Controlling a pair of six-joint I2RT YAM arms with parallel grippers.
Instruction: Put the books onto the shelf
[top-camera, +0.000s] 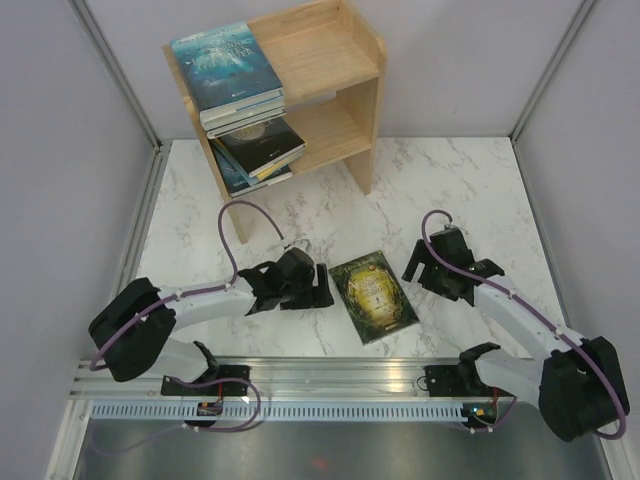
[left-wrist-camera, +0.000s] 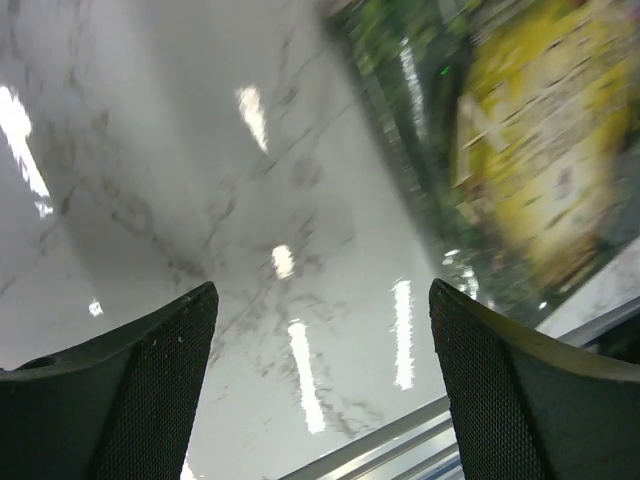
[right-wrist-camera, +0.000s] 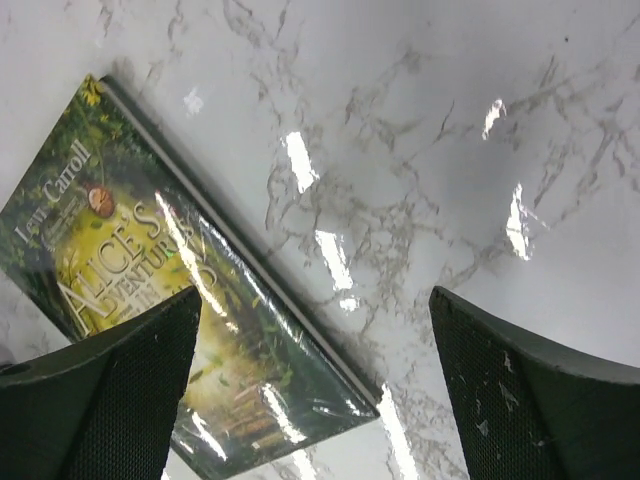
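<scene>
Green-gold book (top-camera: 373, 297) btwn L gripper (top-camera: 322, 286) & R gripper (top-camera: 420, 277), both wide; title legible only R-wrist view.

Green-gold book (left-wrist-camera: 520, 150) blurred and cropped at the left wrist view's top and right edges

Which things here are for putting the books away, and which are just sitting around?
For the job: the green book lying flat on the table, the stacked books on both tiers, the wooden shelf.
Just there: the marble table, the metal rail at the front.
</scene>
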